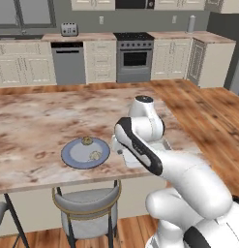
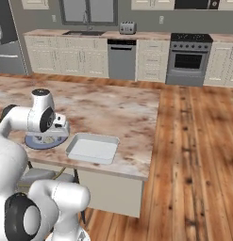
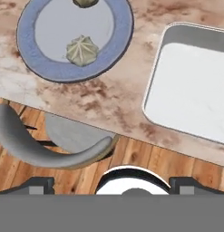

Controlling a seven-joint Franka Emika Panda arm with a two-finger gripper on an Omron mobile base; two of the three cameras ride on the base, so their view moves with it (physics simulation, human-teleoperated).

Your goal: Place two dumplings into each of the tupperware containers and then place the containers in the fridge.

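Two dumplings lie on a round grey-blue plate: one toward its near side and one at its far rim. In the hand view, the nearer dumpling is at upper left and the other dumpling is cut by the top edge. An empty pale tupperware container sits just right of the plate, near the counter's front edge. My gripper hangs open above that edge, between plate and container, holding nothing. The fridge stands far left.
A grey-cushioned chair is tucked under the counter below the plate, and its curved back shows in the hand view. My own arm hides part of the container. The marble counter stretches left and back. Wood floor lies to the right.
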